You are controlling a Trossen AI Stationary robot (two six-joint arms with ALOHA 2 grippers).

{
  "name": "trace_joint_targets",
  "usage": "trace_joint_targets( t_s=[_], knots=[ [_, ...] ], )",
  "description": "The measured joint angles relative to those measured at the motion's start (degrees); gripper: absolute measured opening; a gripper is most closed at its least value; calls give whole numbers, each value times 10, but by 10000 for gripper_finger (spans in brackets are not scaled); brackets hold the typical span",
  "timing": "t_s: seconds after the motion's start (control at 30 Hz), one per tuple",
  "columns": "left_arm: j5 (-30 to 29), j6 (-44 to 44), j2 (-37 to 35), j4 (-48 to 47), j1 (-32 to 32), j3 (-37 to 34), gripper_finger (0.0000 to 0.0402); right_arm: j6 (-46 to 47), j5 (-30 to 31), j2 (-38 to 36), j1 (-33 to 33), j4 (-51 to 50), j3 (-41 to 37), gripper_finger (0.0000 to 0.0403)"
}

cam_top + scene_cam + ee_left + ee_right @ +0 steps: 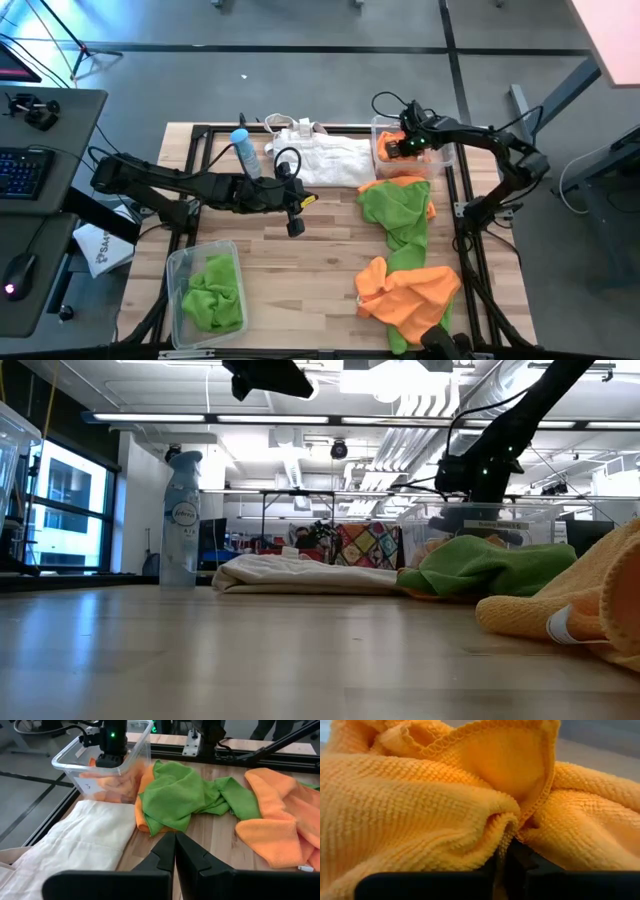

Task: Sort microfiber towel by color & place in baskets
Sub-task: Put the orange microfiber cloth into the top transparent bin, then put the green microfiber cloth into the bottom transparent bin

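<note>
Right gripper (393, 147) over far-right bin (441, 158), at table edge | jaws pinching orange towel (445, 805) | left gripper (296, 226) mid-table, jaws pressed together | bare wood near it | green towel (397, 205) right.

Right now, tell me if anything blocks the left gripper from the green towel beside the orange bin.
Nothing visible does. The left gripper, fingers together, hangs over bare table, facing the green towel. The white bag lies off to one side.
</note>
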Motion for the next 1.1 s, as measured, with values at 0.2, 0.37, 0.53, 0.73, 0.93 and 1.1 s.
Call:
trace_joint_targets(
  t_s=[0.2, 0.37, 0.53, 0.73, 0.93, 1.1],
  knots=[
    [0, 12, 0, 0, 0, 0, 0, -1, 3, -76, 0, -31, 5, 87],
    [0, 16, 0, 0, 0, 0, 0, -1, 4, -131, -1, -110, 50, 117],
    [-2, 34, 0, -2, 0, 0, 0, 11, 4, -179, 2, -197, 117, 121],
    [-46, 27, -4, -9, 0, 0, 0, 52, 42, -234, 34, -301, 185, 121],
    [-27, 46, -11, -35, 0, 0, 0, 172, 61, -304, 123, -372, 187, 121],
    [10, 62, -12, -48, 0, 0, 0, 314, 79, -346, 250, -404, 168, 121]
  ],
)
